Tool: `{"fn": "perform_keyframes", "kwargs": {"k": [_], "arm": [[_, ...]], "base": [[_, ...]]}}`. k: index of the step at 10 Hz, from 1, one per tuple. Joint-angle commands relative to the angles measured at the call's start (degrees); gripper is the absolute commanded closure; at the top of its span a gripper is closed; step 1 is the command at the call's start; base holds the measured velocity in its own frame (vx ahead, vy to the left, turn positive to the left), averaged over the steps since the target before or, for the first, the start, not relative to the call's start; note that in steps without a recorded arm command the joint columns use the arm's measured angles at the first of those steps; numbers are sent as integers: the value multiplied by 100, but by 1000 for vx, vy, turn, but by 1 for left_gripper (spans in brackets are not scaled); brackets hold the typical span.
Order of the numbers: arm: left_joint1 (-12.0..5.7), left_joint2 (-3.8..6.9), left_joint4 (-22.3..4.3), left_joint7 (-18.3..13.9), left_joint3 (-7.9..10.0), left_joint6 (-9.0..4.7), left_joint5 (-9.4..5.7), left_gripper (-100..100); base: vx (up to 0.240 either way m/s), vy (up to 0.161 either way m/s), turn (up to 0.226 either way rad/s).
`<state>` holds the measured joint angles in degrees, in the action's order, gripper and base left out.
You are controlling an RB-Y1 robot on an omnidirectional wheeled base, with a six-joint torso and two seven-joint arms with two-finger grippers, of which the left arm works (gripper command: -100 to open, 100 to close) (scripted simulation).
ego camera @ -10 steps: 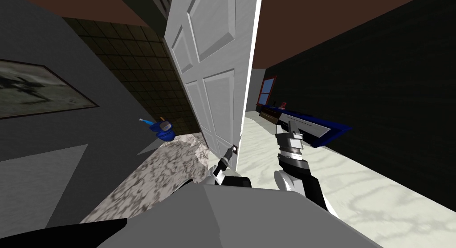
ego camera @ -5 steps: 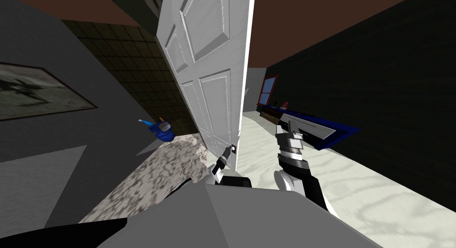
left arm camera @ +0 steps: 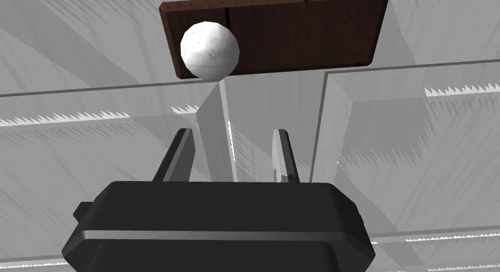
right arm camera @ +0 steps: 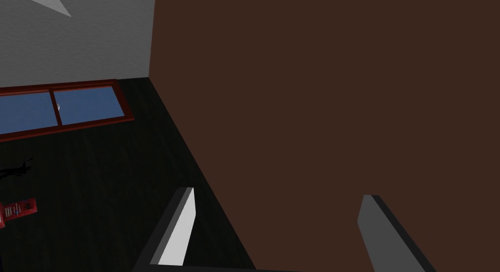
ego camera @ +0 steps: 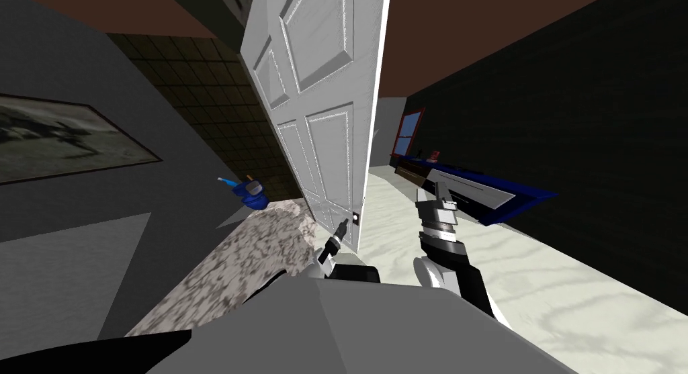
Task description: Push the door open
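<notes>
This is a home, seen at a doorway between two rooms. A white panelled door (ego camera: 316, 101) with a round knob (left arm camera: 210, 50) stands ajar. A framed picture (ego camera: 67, 138) hangs on a grey wall (ego camera: 134, 88). A red-framed window (ego camera: 408, 133) shows in the far room. A speckled floor (ego camera: 235, 269) meets a pale veined floor (ego camera: 571, 289).

Door (ego camera: 316, 108) top cut off at edge; small blue object (ego camera: 252, 192) unidentifiable.
</notes>
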<state>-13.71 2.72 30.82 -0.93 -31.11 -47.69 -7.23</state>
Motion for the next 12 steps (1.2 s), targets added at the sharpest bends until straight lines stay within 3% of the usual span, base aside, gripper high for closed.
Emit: {"fn": "perform_keyframes", "kwargs": {"k": [1, 4, 6, 7, 8, 9, 12], "arm": [[-4, -39, 11, -37, -57, 15, 10, -100], [6, -350, 73, -110, -180, 57, 35, -100], [6, -350, 73, -110, -180, 57, 35, -100], [-40, -371, -40, -115, -170, -12, 29, -100], [-26, -208, -32, -101, -159, -25, 22, -100], [-21, -156, -37, -93, -152, -41, 17, -100], [-3, -127, -57, -62, -125, -107, -2, -100]], "base": [[-240, 158, 37], [-225, 148, 57], [-70, 31, -26], [-7, 0, 4], [118, -68, -33], [207, -129, -26], [246, -144, -25]]}}
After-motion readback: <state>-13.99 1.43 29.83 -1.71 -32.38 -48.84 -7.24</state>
